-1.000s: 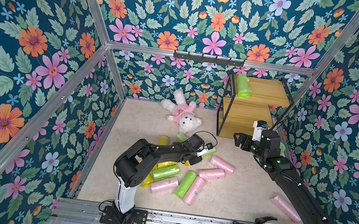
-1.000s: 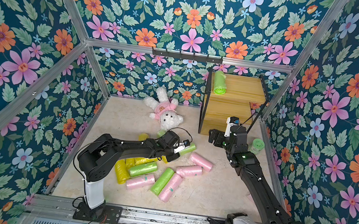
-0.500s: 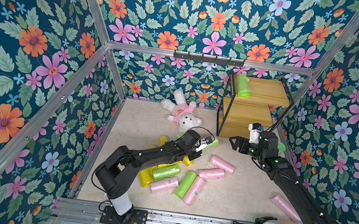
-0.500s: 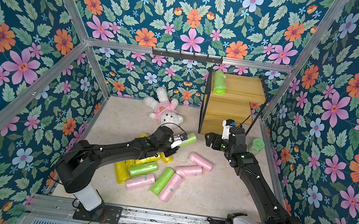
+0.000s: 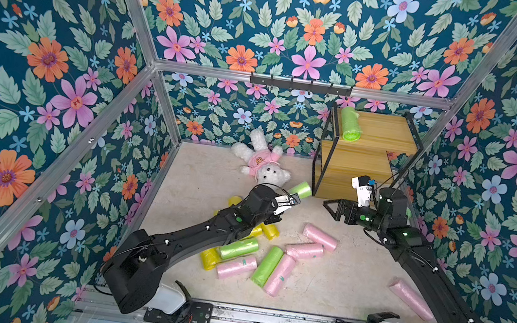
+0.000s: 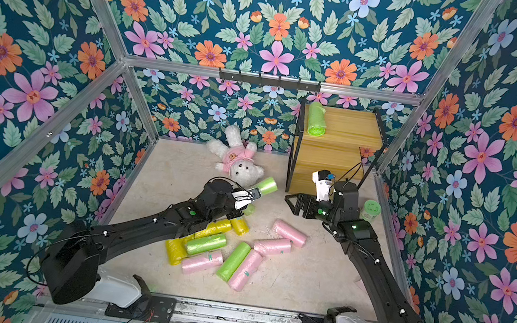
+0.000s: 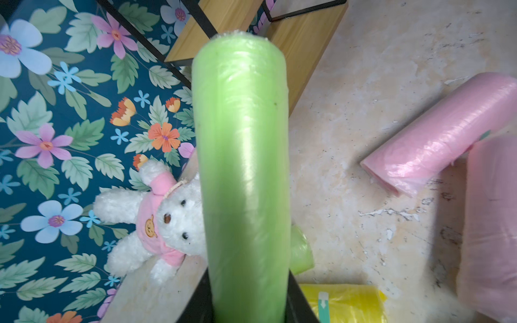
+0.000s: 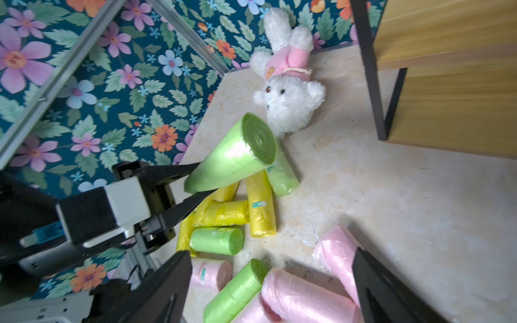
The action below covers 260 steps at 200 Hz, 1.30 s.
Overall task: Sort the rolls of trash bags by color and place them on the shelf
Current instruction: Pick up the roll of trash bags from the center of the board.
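DESK: What lay nearest the lens?

PHOTOGRAPHER: Loose rolls of trash bags [image 5: 237, 267], pink, green and yellow, lay heaped on the bench [image 5: 334, 293], with one pink roll [image 5: 411, 299] well apart by the right arm. Beyond them the left end effector [image 5: 293, 197] was clamped on a lime green roll [image 5: 302, 189] by its near end. It held the roll clear of the bench, pointing toward the shelf [image 5: 381, 133]. The right end effector [image 5: 329, 210] stood empty near it, jaws wide apart. Farthest off, one green roll [image 5: 351, 124] lay on the shelf's top board.

DESK: How would the roll handle?

PHOTOGRAPHER: Light and soft, I judged. The thin glossy plastic looked slippery and likely to dent. An end grip left most of it overhanging, so a hold round the middle seemed safer.

DESK: And against a second earlier?

PHOTOGRAPHER: The left arm had stretched out from over the heap, carrying the roll farther toward the shelf. The right end effector had swung a little toward it. The heap and the shelved roll had not moved.
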Each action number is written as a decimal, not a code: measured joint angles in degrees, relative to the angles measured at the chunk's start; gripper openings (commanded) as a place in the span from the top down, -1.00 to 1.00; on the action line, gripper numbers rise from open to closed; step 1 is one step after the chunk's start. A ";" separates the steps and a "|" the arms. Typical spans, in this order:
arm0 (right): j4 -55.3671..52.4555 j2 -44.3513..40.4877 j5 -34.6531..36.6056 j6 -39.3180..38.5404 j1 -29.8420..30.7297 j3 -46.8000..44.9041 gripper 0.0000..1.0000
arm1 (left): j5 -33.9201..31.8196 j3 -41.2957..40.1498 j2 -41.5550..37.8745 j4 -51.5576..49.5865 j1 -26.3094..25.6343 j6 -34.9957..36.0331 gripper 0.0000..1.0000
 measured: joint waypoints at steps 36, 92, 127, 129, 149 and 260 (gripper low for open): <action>1.66 0.15 -6.19 0.11 2.01 -0.55 -0.95 | 2.36 -1.49 -3.43 2.29 0.00 4.66 0.44; 7.63 2.34 -11.87 2.21 4.76 -2.56 -0.96 | 10.82 -4.44 -8.13 3.85 -0.28 10.21 0.44; 10.12 3.63 -13.60 2.89 4.90 -2.51 -0.92 | 13.92 -5.86 -9.68 3.89 -0.81 12.55 0.44; 10.27 3.74 -13.68 2.86 4.92 -2.49 -0.92 | 14.08 -5.92 -9.77 3.89 -0.81 12.96 0.44; 10.80 5.05 -14.80 2.75 4.96 -2.23 -0.82 | 15.56 -6.45 -10.36 3.98 -1.14 13.49 0.43; 12.28 6.84 -19.34 1.81 4.72 -2.23 0.23 | 17.11 -6.67 -9.29 5.29 -1.11 16.00 0.02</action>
